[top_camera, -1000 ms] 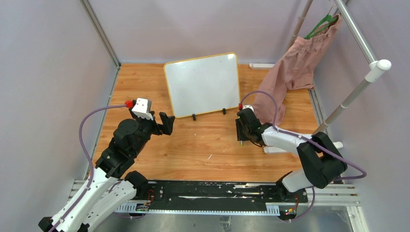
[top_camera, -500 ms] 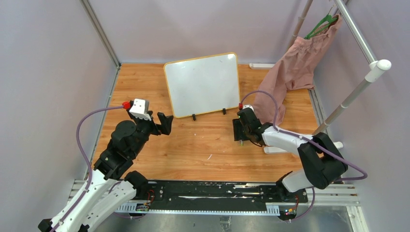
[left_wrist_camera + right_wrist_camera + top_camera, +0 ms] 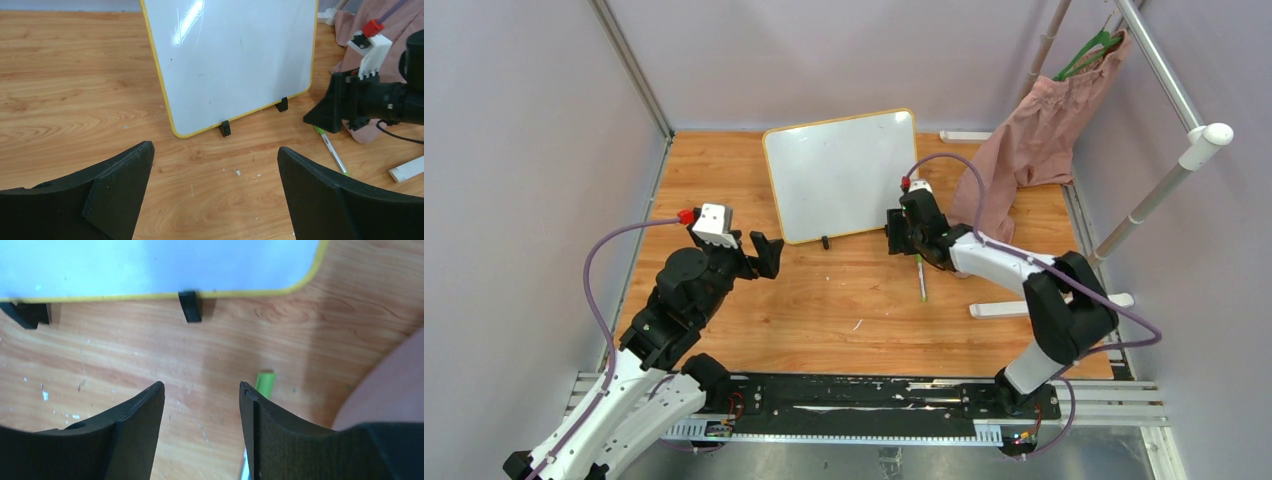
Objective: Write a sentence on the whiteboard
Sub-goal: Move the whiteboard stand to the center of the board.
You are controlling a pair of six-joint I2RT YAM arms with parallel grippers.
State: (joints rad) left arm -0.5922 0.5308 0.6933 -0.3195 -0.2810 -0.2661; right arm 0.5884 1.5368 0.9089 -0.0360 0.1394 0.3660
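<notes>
The left arm is reaching up from the near-left corner of the wooden surface [image 3: 824, 310], elbow bent, with its wrist pointing toward the whiteboard [image 3: 842, 175]. The left claw [image 3: 762, 256] is hovering above the surface with its two fingers spread wide and nothing between them; in its own wrist view the left claw [image 3: 215, 200] is framing the board's lower edge. The whiteboard [image 3: 235, 60] is standing at the rear centre of the surface, leaning back on small black clip feet [image 3: 225, 128], its yellow-orange rim running around rounded corners. Its face is showing plain white with a glare streak and a few faint specks. The right arm is stretching from the near-right base across to the board's lower right corner. The right claw [image 3: 896, 232] is hanging low just in front of that corner, fingers parted and gripping nothing; the right wrist view is showing the right claw [image 3: 200, 390] over bare wood, with one clip foot [image 3: 190, 306] ahead. A green marker [image 3: 920, 278] is lying flat on the surface just beside this claw, apart from both fingers. At the far right, a pink garment [image 3: 1034, 140] is hanging from a white rail [image 3: 1169, 75].
</notes>
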